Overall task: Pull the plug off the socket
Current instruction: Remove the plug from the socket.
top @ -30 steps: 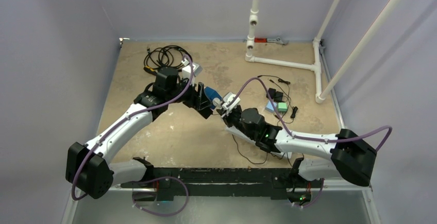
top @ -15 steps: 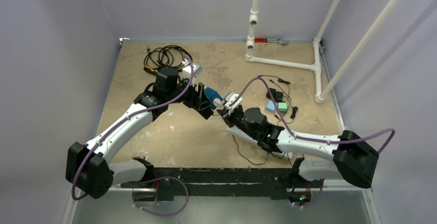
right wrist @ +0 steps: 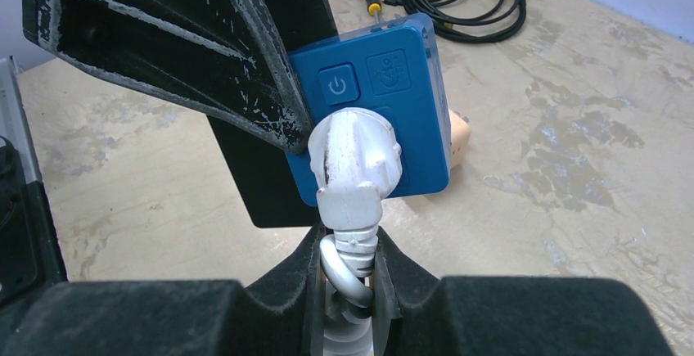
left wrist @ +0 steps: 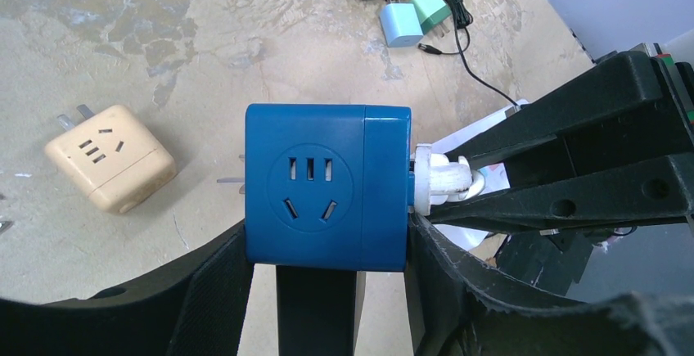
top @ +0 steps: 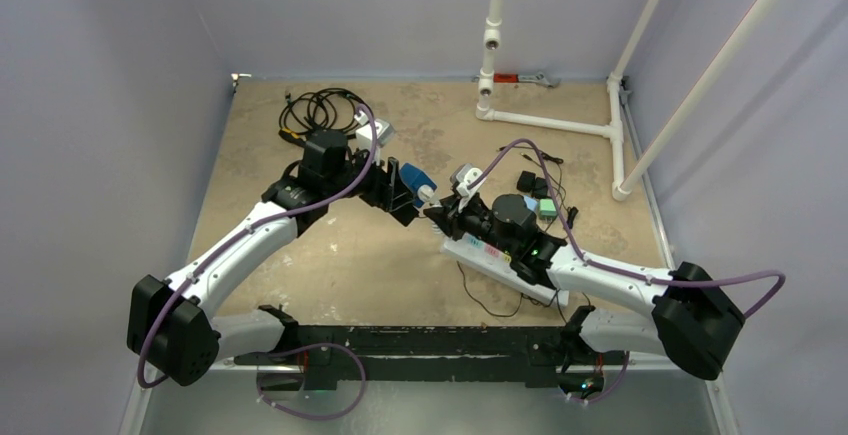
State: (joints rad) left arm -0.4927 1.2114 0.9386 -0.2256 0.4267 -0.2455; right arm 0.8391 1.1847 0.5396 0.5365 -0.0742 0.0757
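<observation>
The blue socket cube (left wrist: 327, 196) hangs above the table, and my left gripper (left wrist: 327, 250) is shut on its two sides. A white plug (left wrist: 438, 180) sits in the cube's right face. In the right wrist view the plug (right wrist: 353, 155) is seated against the socket (right wrist: 393, 102) beside its power button. My right gripper (right wrist: 352, 258) is shut on the plug's ribbed neck and looped white cable. From above, the socket (top: 415, 180) and plug (top: 430, 193) sit between the left gripper (top: 402, 193) and the right gripper (top: 442, 215).
A beige adapter cube (left wrist: 110, 159) lies on the table under the left gripper. Small light-blue (left wrist: 399, 22), green (left wrist: 432, 8) and black chargers lie further right. A white power strip (top: 490, 255) lies under the right arm. A coiled black cable (top: 320, 110) and white pipe frame (top: 545, 120) are at the back.
The right arm has swung to the right and back, uncovering the power strip. The left gripper and socket have shifted slightly right. Both grips are unchanged.
</observation>
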